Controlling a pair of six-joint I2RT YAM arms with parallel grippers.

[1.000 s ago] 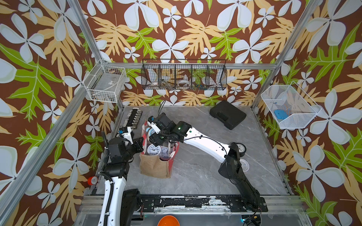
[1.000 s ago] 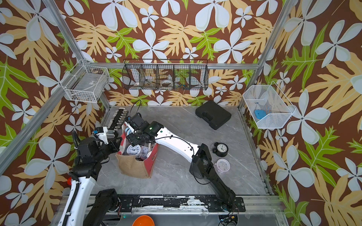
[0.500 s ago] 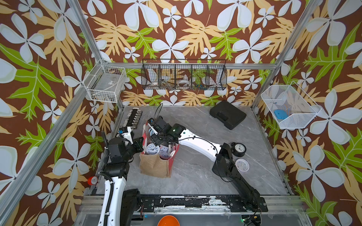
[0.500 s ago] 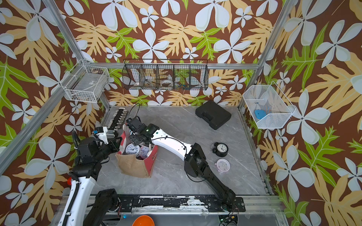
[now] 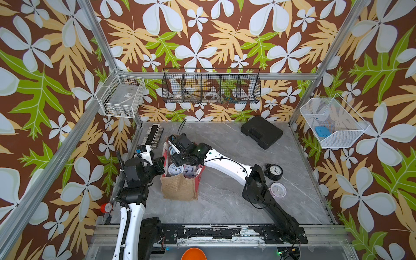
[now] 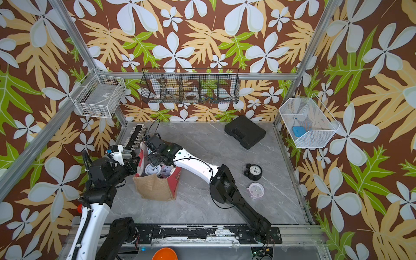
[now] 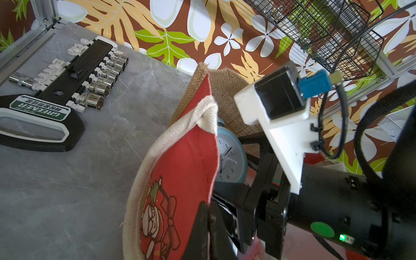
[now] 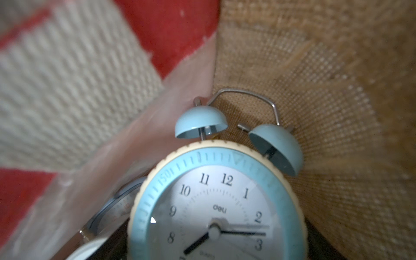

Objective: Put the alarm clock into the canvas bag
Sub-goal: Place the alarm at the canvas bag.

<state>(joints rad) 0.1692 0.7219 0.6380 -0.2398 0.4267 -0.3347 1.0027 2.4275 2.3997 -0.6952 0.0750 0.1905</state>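
Left tool (image 7: 208,211) is pinched tight on the canvas bag's (image 5: 179,186) floppy red rim; right tool (image 5: 177,158) is down inside, spread wide; blue twin-bell alarm clock (image 8: 216,202) is inside the bag; rigid, probably slick, so grab the body, not the bells.

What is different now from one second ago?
The right arm reached farther into the bag, and its elbow swung away from the black clock. Nothing visibly taken or released. The left gripper stays shut on the bag's rim; the bag's front shifted slightly toward the back.
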